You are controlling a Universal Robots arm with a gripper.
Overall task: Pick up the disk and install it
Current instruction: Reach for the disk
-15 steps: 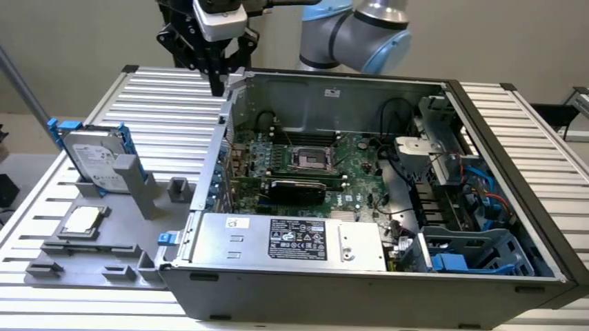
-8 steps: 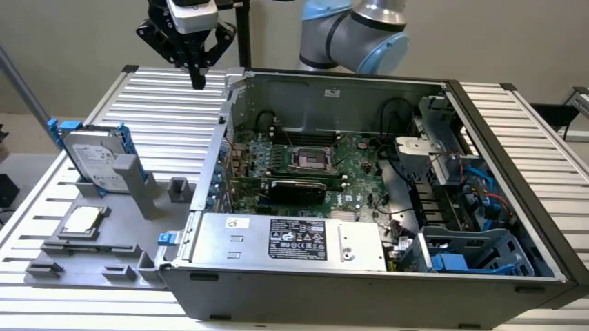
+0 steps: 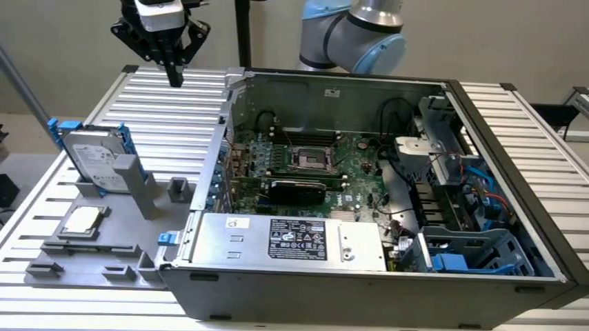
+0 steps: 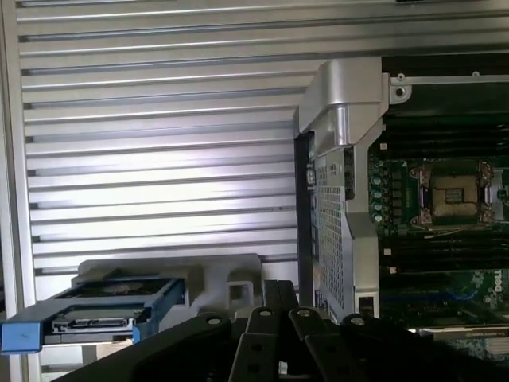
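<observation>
The disk [image 3: 95, 160] is a silver-grey hard drive with a white label and blue side rails. It stands upright on edge in a slot of the grey holder [image 3: 138, 185] at the exterior view's left. My gripper [image 3: 174, 77] hangs high above the ribbed table, behind the disk and well apart from it, next to the case's back left corner. Its fingers are shut to a single point with nothing between them. In the wrist view the disk [image 4: 103, 314] lies edge-on with its connector showing, beside the dark fingers [image 4: 278, 306].
An open computer case [image 3: 478, 124] takes up the middle and right, with the motherboard [image 3: 304, 162], a silver power supply box [image 3: 294, 241] and a blue drive bay [image 3: 474, 255] inside. A small silver chip [image 3: 83, 219] rests on the grey fixture. Ribbed table [image 3: 175, 117] lies under the gripper.
</observation>
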